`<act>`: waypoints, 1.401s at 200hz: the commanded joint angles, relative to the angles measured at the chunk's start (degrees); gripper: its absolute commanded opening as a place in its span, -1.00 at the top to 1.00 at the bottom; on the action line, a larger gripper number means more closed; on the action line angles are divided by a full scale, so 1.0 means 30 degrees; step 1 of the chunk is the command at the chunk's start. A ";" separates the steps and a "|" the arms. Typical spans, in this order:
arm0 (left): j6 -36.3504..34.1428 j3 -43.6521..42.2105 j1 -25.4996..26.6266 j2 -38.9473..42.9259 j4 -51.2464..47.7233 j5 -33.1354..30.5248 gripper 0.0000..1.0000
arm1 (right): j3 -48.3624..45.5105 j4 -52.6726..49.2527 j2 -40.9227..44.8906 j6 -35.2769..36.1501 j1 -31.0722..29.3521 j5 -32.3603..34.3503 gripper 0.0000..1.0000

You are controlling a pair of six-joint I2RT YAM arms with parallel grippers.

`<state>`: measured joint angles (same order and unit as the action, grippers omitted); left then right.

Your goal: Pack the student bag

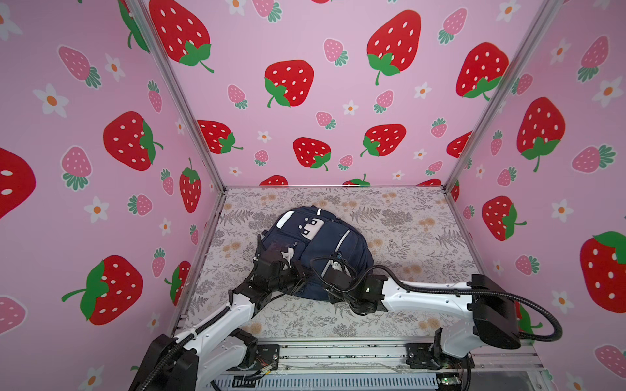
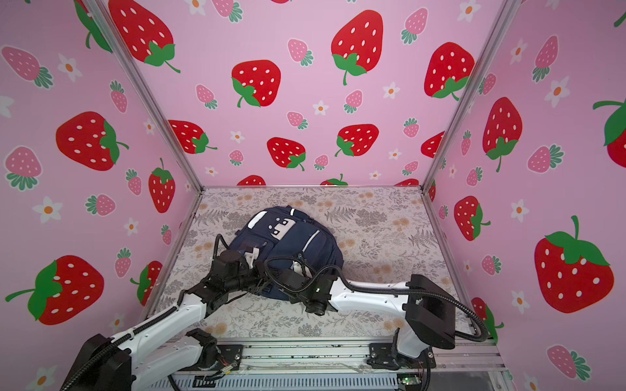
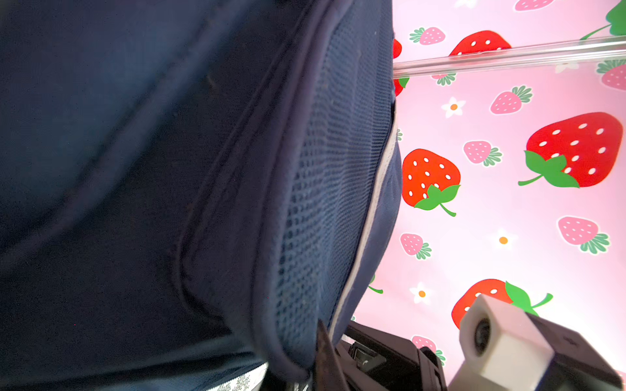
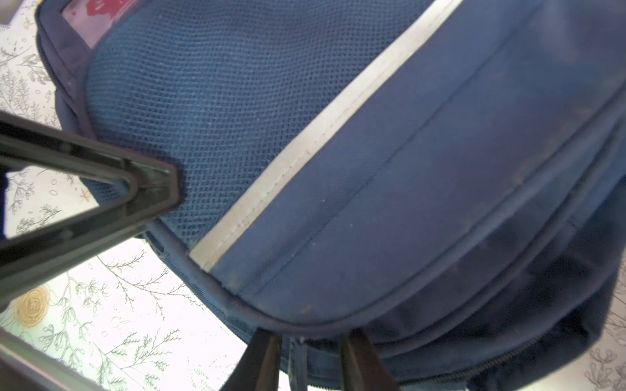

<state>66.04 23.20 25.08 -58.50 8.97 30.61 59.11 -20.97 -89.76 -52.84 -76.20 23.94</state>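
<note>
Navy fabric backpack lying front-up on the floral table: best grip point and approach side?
Probably the piped seam on the navy fabric backpack's near rim, approached low from the robot's side: the broad panels are smooth with nothing to pinch; that rim is a narrow ridge.

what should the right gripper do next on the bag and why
Probably close the right gripper on the narrow blue tab at the student bag's near edge. Its fingers straddle that tab with gaps on both sides, so nothing looks gripped yet, and the bag appears closed.
</note>
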 commanded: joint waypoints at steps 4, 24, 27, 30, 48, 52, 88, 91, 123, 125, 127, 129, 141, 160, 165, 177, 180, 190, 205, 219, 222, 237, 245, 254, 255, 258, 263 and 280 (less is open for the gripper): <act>-0.0465 0.1390 0.0016 0.0460 0.1223 0.0607 0.87 | -0.0301 0.0162 -0.0221 0.0124 0.0089 -0.0702 0.52; -0.0652 0.1509 -0.0017 0.0496 0.0799 0.0454 0.87 | -0.0564 0.0243 0.0003 0.0085 0.0104 -0.0779 0.58; -0.0670 0.1522 -0.0037 0.0495 0.0742 0.0434 0.87 | -0.0609 0.0266 0.0057 0.0092 0.0091 -0.0830 0.59; -0.0706 0.1553 -0.0040 0.0509 0.0673 0.0406 0.86 | -0.0644 0.0294 0.0104 0.0090 0.0089 -0.0862 0.60; -0.0803 0.1663 -0.0093 0.0481 0.0414 0.0318 0.96 | -0.0886 0.0479 0.0324 0.0093 0.0045 -0.1129 0.62; -0.0792 0.1670 -0.0098 0.0448 0.0382 0.0314 0.96 | -0.0944 0.0521 0.0372 0.0093 0.0017 -0.1168 0.64; -0.0974 0.1842 -0.0161 0.0453 -0.0061 0.0185 1.00 | -0.1159 0.0050 0.0599 -0.0060 0.0001 -0.0974 0.94; -0.1003 0.1872 -0.0183 0.0471 -0.0171 0.0155 1.00 | -0.1185 -0.0114 0.0670 -0.0092 0.0001 -0.0864 0.96; -0.1691 0.2340 -0.0323 0.0515 -0.1801 -0.0304 1.00 | -0.1318 -0.1431 0.1628 0.0198 0.0470 0.0352 1.00; -0.1750 0.2373 -0.0309 0.0508 -0.1902 -0.0338 1.00 | -0.1345 -0.1502 0.1701 0.0230 0.0528 0.0408 1.00; -0.1787 0.2395 -0.0327 0.0506 -0.2023 -0.0376 1.00 | -0.1374 -0.1527 0.1785 0.0289 0.0609 0.0444 1.00; -0.1832 0.2416 -0.0339 0.0499 -0.2119 -0.0423 1.00 | -0.1403 -0.1591 0.1879 0.0355 0.0688 0.0490 1.00; -0.2053 0.2562 -0.0391 0.0525 -0.2732 -0.0691 1.00 | -0.1658 -0.1825 0.2484 0.0752 0.1241 0.0779 1.00; -0.2490 0.2723 -0.0450 0.0505 -0.3519 -0.1007 1.00 | -0.2271 -0.1667 0.3527 0.1818 0.2591 0.0955 1.00; -0.2572 0.2754 -0.0450 0.0503 -0.3690 -0.1054 1.00 | -0.2428 -0.1575 0.3768 0.2146 0.3022 0.0990 1.00; -0.2698 0.2755 -0.0476 0.0507 -0.4029 -0.1176 1.00 | -0.2778 -0.1316 0.4279 0.3010 0.4113 0.0933 1.00; -0.2746 0.2755 -0.0501 0.0518 -0.4128 -0.1220 1.00 | -0.2845 -0.1240 0.4367 0.3234 0.4338 0.0937 1.00; -0.2871 0.2755 -0.0535 0.0568 -0.4483 -0.1344 1.00 | -0.3039 -0.1085 0.4558 0.3930 0.5431 0.1019 1.00; -0.3012 0.2696 -0.0782 0.0632 -0.5005 -0.1538 1.00 | -0.3328 -0.1074 0.4785 0.4552 0.7001 0.1440 1.00; -0.3308 0.2797 -0.1287 0.0705 -0.5620 -0.1640 1.00 | -0.3691 -0.1184 0.5273 0.4645 0.8129 0.1509 1.00; -0.3401 0.2848 -0.1445 0.0715 -0.5762 -0.1670 1.00 | -0.3779 -0.1220 0.5407 0.4610 0.8253 0.1511 1.00; -0.3878 0.3158 -0.2259 0.0513 -0.6407 -0.1795 1.00 | -0.4263 -0.1375 0.6308 0.4416 0.8345 0.1460 1.00; -0.4112 0.3344 -0.2815 0.0230 -0.6521 -0.1688 1.00 | -0.4498 -0.1525 0.6779 0.4249 0.8335 0.1443 1.00; -0.4404 0.3619 -0.3405 -0.0229 -0.6614 -0.1627 1.00 | -0.4808 -0.1840 0.7177 0.4015 0.8288 0.1255 1.00; -0.4435 0.3655 -0.3480 -0.0282 -0.6619 -0.1653 1.00 | -0.4829 -0.1878 0.7210 0.3988 0.8290 0.1237 1.00; -0.4516 0.3750 -0.3649 -0.0478 -0.6649 -0.1675 1.00 | -0.4936 -0.1991 0.7341 0.3917 0.8226 0.1194 1.00; -0.4584 0.3912 -0.3964 -0.0812 -0.6666 -0.1706 1.00 | -0.5074 -0.2163 0.7527 0.3813 0.8065 0.1121 1.00; -0.4718 0.4530 -0.4788 -0.2205 -0.6315 -0.1678 1.00 | -0.5528 -0.2609 0.8088 0.3454 0.7188 0.0984 1.00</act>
<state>55.33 33.10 17.26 -61.43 -6.28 36.53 45.93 -14.70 -69.19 -40.25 -56.31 11.38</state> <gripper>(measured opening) 0.112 0.071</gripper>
